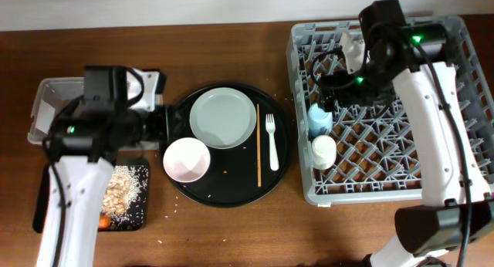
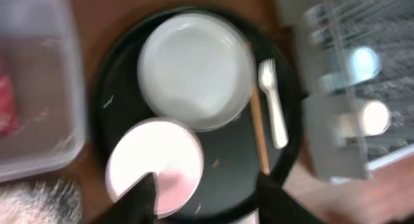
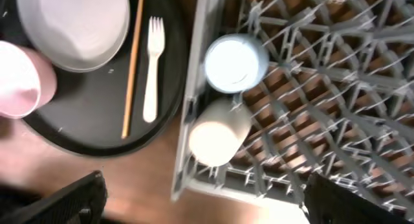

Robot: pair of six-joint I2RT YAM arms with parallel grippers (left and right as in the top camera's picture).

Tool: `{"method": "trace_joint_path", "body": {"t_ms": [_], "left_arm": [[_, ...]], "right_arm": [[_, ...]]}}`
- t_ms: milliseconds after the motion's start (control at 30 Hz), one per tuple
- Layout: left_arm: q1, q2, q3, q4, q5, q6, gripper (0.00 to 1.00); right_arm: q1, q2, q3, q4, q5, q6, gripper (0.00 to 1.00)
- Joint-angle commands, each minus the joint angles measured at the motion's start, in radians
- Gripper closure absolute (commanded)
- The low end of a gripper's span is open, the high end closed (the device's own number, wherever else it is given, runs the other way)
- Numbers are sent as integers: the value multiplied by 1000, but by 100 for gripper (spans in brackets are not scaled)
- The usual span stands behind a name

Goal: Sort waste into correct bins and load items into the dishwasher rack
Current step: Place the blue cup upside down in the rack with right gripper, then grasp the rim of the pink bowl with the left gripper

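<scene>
Blue cup [image 1: 319, 117], cream cup [image 1: 323, 151] in rack [image 1: 370, 196]; scraps [image 1: 123, 188] in black bin [image 1: 137, 217] — plate [image 1: 223, 117], bowl [image 1: 186, 160], fork [image 1: 272, 140], stick [image 1: 258, 143] left to load. L gripper [image 2: 207, 185], R gripper [image 3: 204, 182] — jaws apart, empty.

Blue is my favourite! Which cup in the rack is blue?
The light blue cup, set deeper in the rack; its neighbour, the cream cup, sits nearer the rack's corner.

Tray [image 1: 231, 188]: large, round and black, lying flat mid-table, with a few pale specks on its floor.
Table [image 1: 231, 240]: brown wood, with tiny pale crumbs beside the tray.
</scene>
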Motion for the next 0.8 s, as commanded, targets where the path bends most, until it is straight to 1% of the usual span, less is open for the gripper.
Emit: {"method": "trace_joint_path", "body": {"t_ms": [0, 33, 67, 100, 133, 167, 200, 233, 267, 300, 367, 400, 433, 500, 533, 567, 767], "left_arm": [[-1, -16, -2, -117, -164, -47, 4], [-1, -3, -2, -132, -159, -47, 1], [-1, 9, -3, -146, -159, -45, 1], [-1, 21, -11, -160, -160, -45, 9], [-1, 29, -29, -163, -160, -45, 23], [-1, 34, -74, -148, -160, -46, 32], [-7, 41, -120, -129, -160, -46, 38], [-11, 41, -146, -114, -161, -46, 40], [-12, 41, -187, -95, -174, -49, 45], [-12, 41, -228, -69, -180, -58, 47], [-12, 41, -314, -10, -243, -128, 50], [-12, 41, -349, 24, -246, -139, 51], [-12, 41, -389, 92, -246, -142, 55], [-12, 41, -432, 166, -246, -154, 61], [-12, 41, -468, 219, -272, -187, 61], [-12, 41, -497, 273, -283, -191, 61], [-12, 42, -543, 372, -301, -191, 61]], "right_arm": [[10, -3, 5, -19, -84, 6, 1], [10, -3, 5, -19, -84, 6, 1], [10, -3, 5, -20, -84, 6, 1], [10, -3, 5, -20, -83, 5, 1], [10, -3, 5, -19, -83, 5, 1], [10, -3, 5, -19, -80, 5, 1], [10, -3, 5, -19, -80, 5, 1], [10, -3, 5, -19, -80, 5, 1], [9, -3, 5, -19, -80, 5, 1], [9, -3, 5, -19, -80, 5, 1], [9, -3, 5, -19, -80, 5, 1], [9, -3, 5, -19, -80, 5, 1], [9, -3, 5, -19, -80, 5, 1], [9, -3, 5, -19, -80, 5, 1], [9, -3, 5, -19, -80, 5, 1], [9, -3, 5, -19, -80, 5, 1], [9, -3, 5, -19, -80, 5, 1]]}}
